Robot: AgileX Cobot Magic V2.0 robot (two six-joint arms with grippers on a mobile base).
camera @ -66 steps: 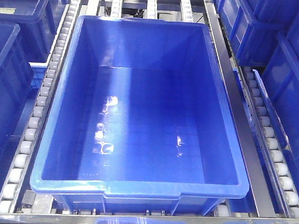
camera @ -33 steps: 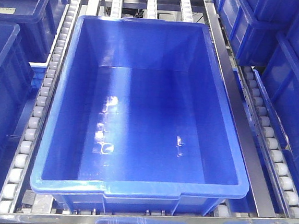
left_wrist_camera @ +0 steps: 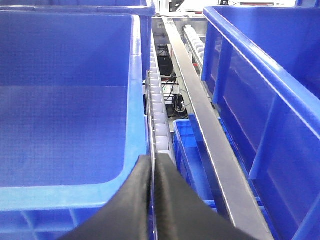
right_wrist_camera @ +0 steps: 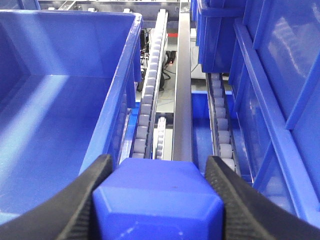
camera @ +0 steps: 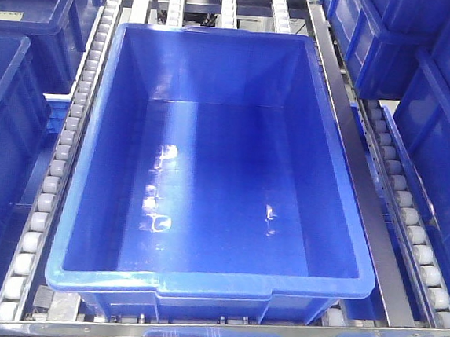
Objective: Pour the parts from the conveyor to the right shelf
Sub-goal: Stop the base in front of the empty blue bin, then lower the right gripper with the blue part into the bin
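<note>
Left gripper (left_wrist_camera: pixel 151 172): jaws pressed together, black curved fingers (left_wrist_camera: pixel 135 200) meeting in a thin seam, nothing held between. Right gripper (right_wrist_camera: pixel 157 172): jaws spread wide and clamped on a blue block (right_wrist_camera: pixel 157 200), glossy plastic with bevelled corners, touching both black pads.

Just beyond both grippers, the large blue bin (camera: pixel 217 168), landmark for all the rest. Deep, rectangular, smooth glossy walls, faint grid pattern on the floor, thick rim with a stepped lip at the near edge. No parts seen inside. Resting on the roller conveyor (camera: pixel 59 170), white rollers running along its left and right sides.

Right of the bin, a grey metal rail (camera: pixel 359 164), then more blue bins on the right shelf (camera: pixel 442 116). Left of the bin, other blue bins (camera: pixel 3 141).

A pale label on the upper-left blue bin, no brand or readable writing on any surface.
</note>
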